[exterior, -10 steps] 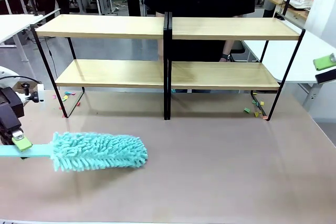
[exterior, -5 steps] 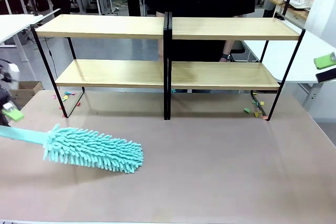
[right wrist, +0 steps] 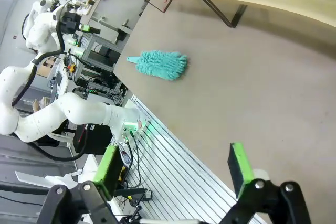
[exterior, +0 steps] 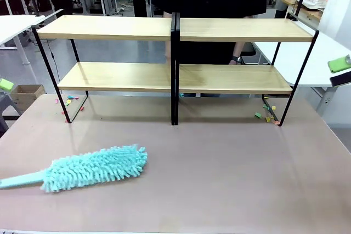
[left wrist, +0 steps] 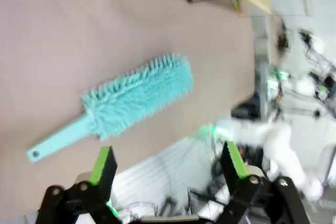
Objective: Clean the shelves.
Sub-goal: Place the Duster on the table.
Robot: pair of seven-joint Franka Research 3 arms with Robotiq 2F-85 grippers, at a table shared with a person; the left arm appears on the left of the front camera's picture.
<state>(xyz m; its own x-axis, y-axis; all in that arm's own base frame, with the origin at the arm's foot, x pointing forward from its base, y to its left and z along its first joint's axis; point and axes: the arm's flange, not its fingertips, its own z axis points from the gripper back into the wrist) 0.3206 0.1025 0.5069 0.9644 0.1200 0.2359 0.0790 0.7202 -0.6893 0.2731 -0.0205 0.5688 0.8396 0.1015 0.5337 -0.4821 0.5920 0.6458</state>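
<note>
Front view: I log the shelves (exterior: 175, 75) along the tabletop's (exterior: 230, 173) far edge and a teal duster (exterior: 90, 169) lying free near its near left corner. Left wrist view: left gripper (left wrist: 167, 163) spread wide, empty, above the duster. Right wrist view: right gripper (right wrist: 176, 170) wide apart, empty.

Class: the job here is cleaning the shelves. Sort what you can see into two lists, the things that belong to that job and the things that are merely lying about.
Belongs to the job:
- the shelves
- the teal duster, lying on the brown table

Just lying about:
- coloured paper scraps by the rack's right foot
- more scraps by its left foot
- cardboard box on the floor
</note>
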